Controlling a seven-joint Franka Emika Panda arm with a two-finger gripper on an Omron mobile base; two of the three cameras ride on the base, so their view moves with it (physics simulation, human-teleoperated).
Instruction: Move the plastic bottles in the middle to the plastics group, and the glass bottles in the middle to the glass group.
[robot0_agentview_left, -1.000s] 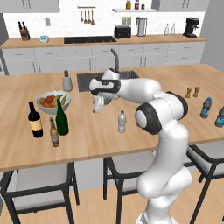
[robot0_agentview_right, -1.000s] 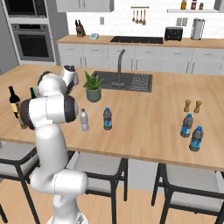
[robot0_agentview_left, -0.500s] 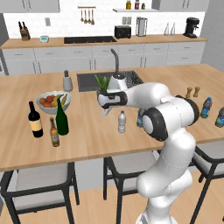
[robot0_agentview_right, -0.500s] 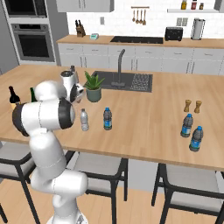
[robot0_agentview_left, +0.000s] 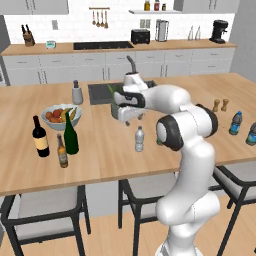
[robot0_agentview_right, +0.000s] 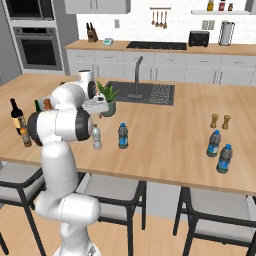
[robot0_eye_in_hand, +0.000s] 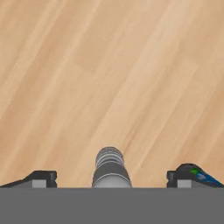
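Observation:
My gripper (robot0_eye_in_hand: 113, 178) is open and points down at the wooden island counter. The clear plastic bottle's white cap (robot0_eye_in_hand: 110, 168) sits right between the fingertips, seen from above. That clear bottle (robot0_agentview_left: 139, 139) stands just below and right of the gripper (robot0_agentview_left: 130, 120). The blue-label bottle (robot0_agentview_right: 123, 136) stands beside the clear bottle (robot0_agentview_right: 96, 137). The tall green glass bottle (robot0_agentview_left: 71, 134) stands upright next to the black wine bottle (robot0_agentview_left: 39, 137) and the small brown bottle (robot0_agentview_left: 62, 151). The plastics group (robot0_agentview_right: 219, 151) is a pair of blue-label bottles at the far right.
A fruit bowl (robot0_agentview_left: 61, 115) and a grey canister (robot0_agentview_left: 77, 93) stand behind the glass group. A potted plant (robot0_agentview_right: 107, 97) and the sink (robot0_agentview_right: 150, 92) lie behind the gripper. Two small shakers (robot0_agentview_right: 220, 121) stand near the plastics group. Stools line the counter's near edge.
The arm has swung right, away from the glass group, and now hangs over the clear bottle. The jaws have stayed open with nothing in them.

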